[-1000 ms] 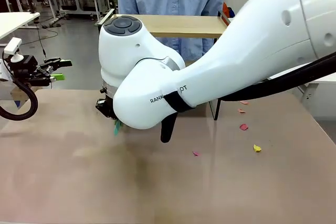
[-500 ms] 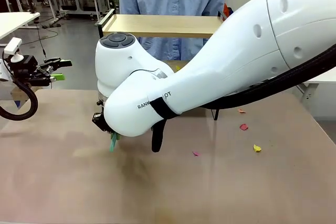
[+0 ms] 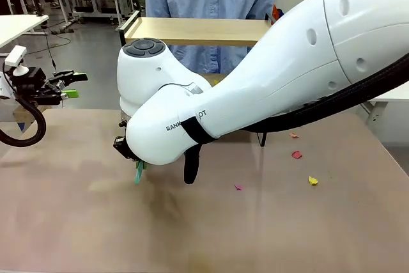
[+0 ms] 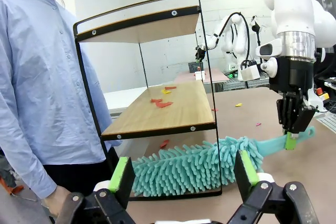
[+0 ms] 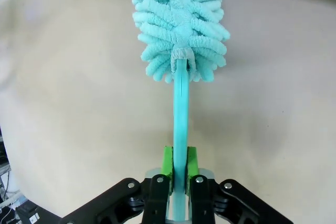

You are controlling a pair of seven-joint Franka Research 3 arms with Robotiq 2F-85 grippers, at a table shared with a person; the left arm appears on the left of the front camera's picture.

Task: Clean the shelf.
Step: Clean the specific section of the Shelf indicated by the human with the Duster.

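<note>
Shelf (image 4: 168,111): I see it upright at the far side of the table (image 3: 96,222), just in front of the person (image 4: 42,103).
Right gripper (image 5: 179,162): I read the jaws as narrow, clamped on the duster's (image 4: 189,166) thin teal handle, with the fingers pointing down towards the table.
Duster: its fluffy teal head lies low, reaching under the shelf's lower board and past the near leg.
Left gripper (image 3: 75,85): jaws wide, nothing between them. I see it at the table's left edge, apart from the shelf and facing it.
Scraps (image 4: 160,103): red and yellow bits lie on the lower board.
Loose bits (image 3: 297,155): a few more lie on the table to the right.
</note>
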